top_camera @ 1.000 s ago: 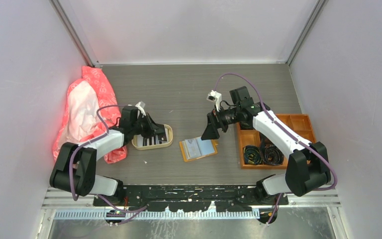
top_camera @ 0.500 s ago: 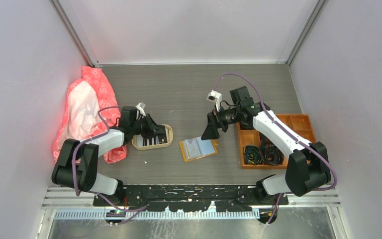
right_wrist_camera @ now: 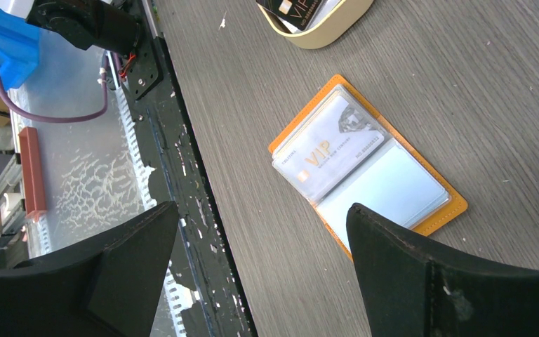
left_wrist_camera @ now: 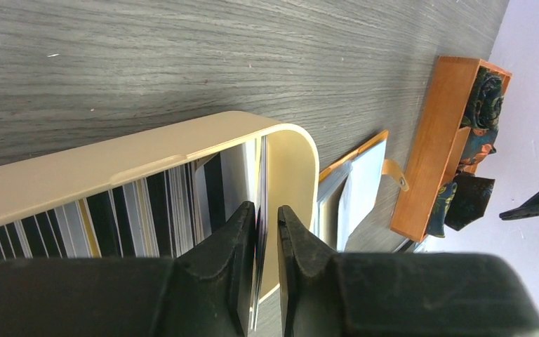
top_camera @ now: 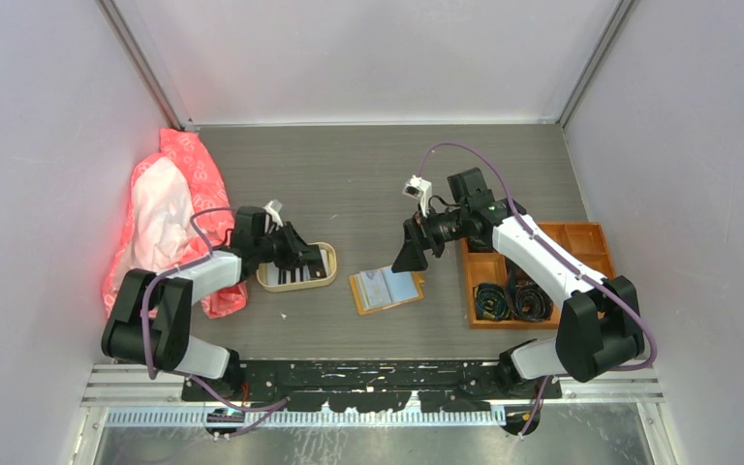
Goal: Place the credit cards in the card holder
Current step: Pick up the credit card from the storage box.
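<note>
Striped credit cards (left_wrist_camera: 133,210) lie in a beige tray (left_wrist_camera: 182,140), which sits left of centre (top_camera: 325,274) in the top view. My left gripper (left_wrist_camera: 267,210) reaches into the tray's right end (top_camera: 302,254). Its jaws are narrowly open around the upright edge of one card (left_wrist_camera: 260,175). That card leans on the left finger and stands apart from the right one. The card holder (top_camera: 386,289) lies open and flat on the table, with a pale VIP card (right_wrist_camera: 323,151) in its clear sleeve (right_wrist_camera: 393,189). My right gripper (right_wrist_camera: 263,210) hovers wide open above it, holding nothing.
An orange compartmented box (top_camera: 533,271) of dark coils stands at the right, also seen in the left wrist view (left_wrist_camera: 435,140). A pink and white bag (top_camera: 170,213) lies against the left wall. The table's metal front rail (right_wrist_camera: 154,105) runs near the holder.
My left gripper's jaws have parted slightly from shut on the card edge in the tray. The right arm and the card holder have not moved.
</note>
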`<control>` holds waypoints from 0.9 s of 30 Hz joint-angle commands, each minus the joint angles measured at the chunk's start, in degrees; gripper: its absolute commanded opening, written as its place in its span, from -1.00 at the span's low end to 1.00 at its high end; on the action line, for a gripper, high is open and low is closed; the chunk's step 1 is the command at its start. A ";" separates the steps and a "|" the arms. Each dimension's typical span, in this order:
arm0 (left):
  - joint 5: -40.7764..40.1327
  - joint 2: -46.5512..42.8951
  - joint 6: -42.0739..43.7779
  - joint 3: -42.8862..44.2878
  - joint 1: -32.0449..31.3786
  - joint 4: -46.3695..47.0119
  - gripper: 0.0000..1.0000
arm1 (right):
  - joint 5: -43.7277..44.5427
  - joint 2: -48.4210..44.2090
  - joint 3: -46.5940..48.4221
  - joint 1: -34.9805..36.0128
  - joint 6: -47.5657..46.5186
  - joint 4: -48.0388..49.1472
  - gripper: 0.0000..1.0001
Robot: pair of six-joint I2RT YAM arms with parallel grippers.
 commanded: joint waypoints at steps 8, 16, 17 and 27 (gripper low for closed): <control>2.03 -4.47 0.80 0.83 0.91 0.13 -0.62 | -1.26 -0.68 0.58 -0.26 -0.53 0.05 0.89; -0.06 -5.16 3.22 1.74 0.91 -3.71 -0.63 | -1.26 -0.67 0.58 -0.27 -0.55 0.00 0.89; -0.44 -5.62 3.48 1.75 0.86 -4.36 -0.63 | -1.26 -0.68 0.58 -0.33 -0.62 0.03 0.89; -1.05 -8.69 3.07 0.67 0.91 -6.09 -0.67 | -1.32 -0.64 0.67 -0.28 -0.63 -0.12 0.89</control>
